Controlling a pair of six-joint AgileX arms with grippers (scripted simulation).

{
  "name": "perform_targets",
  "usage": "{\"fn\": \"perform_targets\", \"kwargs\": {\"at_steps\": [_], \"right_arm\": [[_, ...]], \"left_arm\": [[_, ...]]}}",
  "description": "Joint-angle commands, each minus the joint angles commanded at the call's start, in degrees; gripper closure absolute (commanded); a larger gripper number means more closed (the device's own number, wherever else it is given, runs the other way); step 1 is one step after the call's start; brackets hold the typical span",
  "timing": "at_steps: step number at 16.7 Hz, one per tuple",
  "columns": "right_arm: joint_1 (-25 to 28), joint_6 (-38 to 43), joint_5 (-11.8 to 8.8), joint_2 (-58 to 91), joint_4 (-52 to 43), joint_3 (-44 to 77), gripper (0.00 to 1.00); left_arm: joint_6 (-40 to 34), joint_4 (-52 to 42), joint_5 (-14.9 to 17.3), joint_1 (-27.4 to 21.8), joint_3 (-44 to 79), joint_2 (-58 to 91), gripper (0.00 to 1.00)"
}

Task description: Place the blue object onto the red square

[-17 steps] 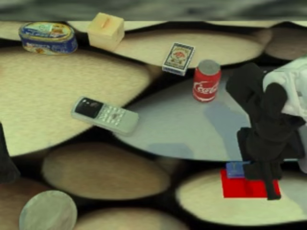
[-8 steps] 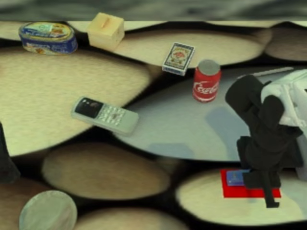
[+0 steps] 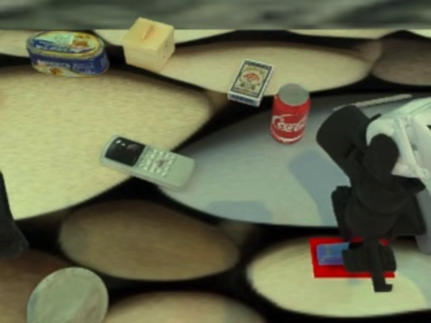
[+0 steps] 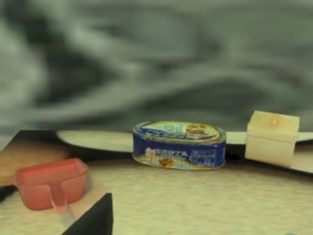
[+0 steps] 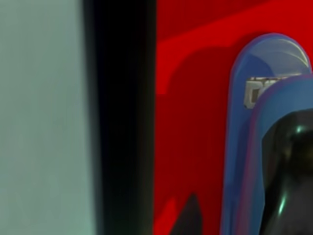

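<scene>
Blue object (image 3: 331, 254) lies on the red square (image 3: 323, 269), toward its can-side left corner, under the right gripper (image 3: 369, 259); cannot tell whether the gripper is clamped on it or apart. Coca-Cola can (image 3: 289, 114) stands well apart from the square. Left arm (image 3: 8, 222) parked at the surface's left edge, far from the square.
</scene>
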Motion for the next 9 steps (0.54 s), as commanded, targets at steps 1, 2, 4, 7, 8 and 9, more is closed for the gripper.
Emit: {"fn": "perform_targets", "kwargs": {"at_steps": [1, 2, 4, 7, 8, 9], "right_arm": [[0.0, 0.0, 0.0, 0.0, 0.0, 0.0, 0.17], [0.0, 0.0, 0.0, 0.0, 0.0, 0.0, 0.10], [0.0, 0.0, 0.0, 0.0, 0.0, 0.0, 0.00], [0.0, 0.0, 0.0, 0.0, 0.0, 0.0, 0.00], [0.0, 0.0, 0.0, 0.0, 0.0, 0.0, 0.00], [0.0, 0.0, 0.0, 0.0, 0.0, 0.0, 0.00]], "left_arm": [[0.0, 0.0, 0.0, 0.0, 0.0, 0.0, 0.00], [0.0, 0.0, 0.0, 0.0, 0.0, 0.0, 0.00], [0.0, 0.0, 0.0, 0.0, 0.0, 0.0, 0.00], [0.0, 0.0, 0.0, 0.0, 0.0, 0.0, 0.00], [0.0, 0.0, 0.0, 0.0, 0.0, 0.0, 0.00], [0.0, 0.0, 0.0, 0.0, 0.0, 0.0, 0.00]]}}
